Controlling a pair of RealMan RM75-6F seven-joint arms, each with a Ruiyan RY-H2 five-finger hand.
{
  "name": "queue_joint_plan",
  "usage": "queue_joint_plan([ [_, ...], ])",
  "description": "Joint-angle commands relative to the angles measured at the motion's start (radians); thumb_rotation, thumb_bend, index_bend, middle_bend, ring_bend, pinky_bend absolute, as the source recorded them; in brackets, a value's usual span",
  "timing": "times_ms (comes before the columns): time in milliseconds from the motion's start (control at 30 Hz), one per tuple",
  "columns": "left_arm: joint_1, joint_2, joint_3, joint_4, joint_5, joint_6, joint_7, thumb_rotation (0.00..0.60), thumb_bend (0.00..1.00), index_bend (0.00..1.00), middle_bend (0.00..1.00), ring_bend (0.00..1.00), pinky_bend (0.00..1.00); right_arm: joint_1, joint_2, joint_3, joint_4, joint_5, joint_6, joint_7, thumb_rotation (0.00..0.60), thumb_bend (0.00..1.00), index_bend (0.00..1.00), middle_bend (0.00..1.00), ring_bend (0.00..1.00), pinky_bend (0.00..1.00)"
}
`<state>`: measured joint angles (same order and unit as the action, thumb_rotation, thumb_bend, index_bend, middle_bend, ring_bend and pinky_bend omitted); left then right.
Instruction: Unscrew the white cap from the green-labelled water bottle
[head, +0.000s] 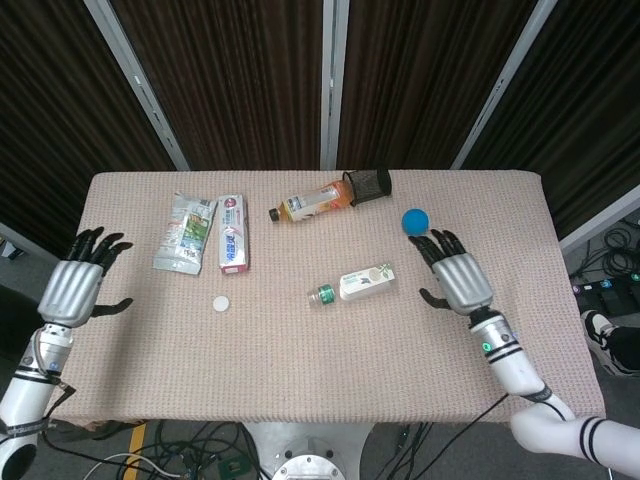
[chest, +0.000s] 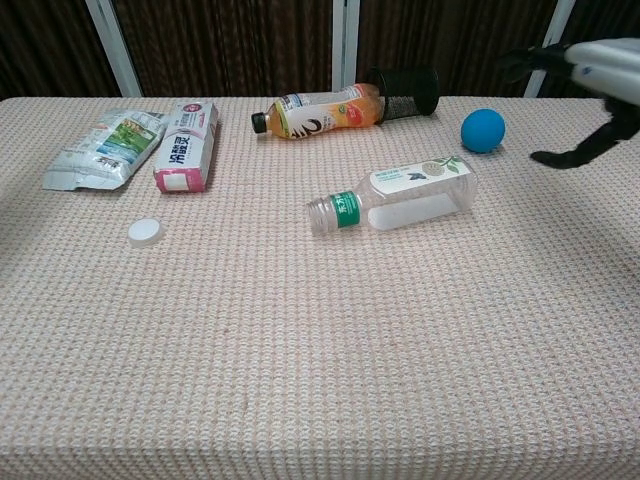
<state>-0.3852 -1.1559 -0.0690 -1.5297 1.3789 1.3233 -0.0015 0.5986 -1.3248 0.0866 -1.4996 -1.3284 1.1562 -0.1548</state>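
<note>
Starting at the left edge of the table, at about 9 o'clock, the left hand hovers with its fingers spread apart and holds nothing. It shows only in the head view, well apart from everything else.

Next, toward 10 o'clock, a flat snack packet lies on the cloth, and just beside it on the right lies a toothpaste box, long side pointing away from the robot. Below the box, near 8 o'clock from the table's middle, the white cap lies alone on the cloth, top side up, touching nothing.

At 12 o'clock an orange drink bottle lies on its side with its dark cap pointing left. Its base reaches the mouth of a black mesh cup, which is also tipped on its side.

Close to the middle of the table, the green-labelled water bottle lies on its side. Its open neck with the green band points left toward the robot side, and its base points to the right and a little away. No cap is on it; the chest view shows the bare threaded mouth.

At about 2 o'clock a blue ball rests on the cloth.

Farthest right, near 3 o'clock, the right hand is above the table with fingers stretched out and apart, gripping nothing. It is near the bottle's base but not touching it.
</note>
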Motion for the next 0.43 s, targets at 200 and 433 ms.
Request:
queue_joint_plan([
  [200, 0.154, 0.029, 0.041, 0.007, -0.027, 0.130, -0.050, 0.600, 0.12, 0.19, 0.11, 0.00, 0.00, -0.296, 0.205, -0.108, -0.072, -0.134, 0.330, 0.214, 0.600, 0.24, 0.00, 0.13, 0.00, 0.08],
  [433, 0.249, 0.015, 0.070, -0.028, 0.001, 0.223, -0.052, 0.600, 0.12, 0.20, 0.11, 0.00, 0.00, -0.376, 0.249, -0.130, -0.128, -0.160, 0.386, 0.196, 0.600, 0.24, 0.00, 0.13, 0.00, 0.07],
])
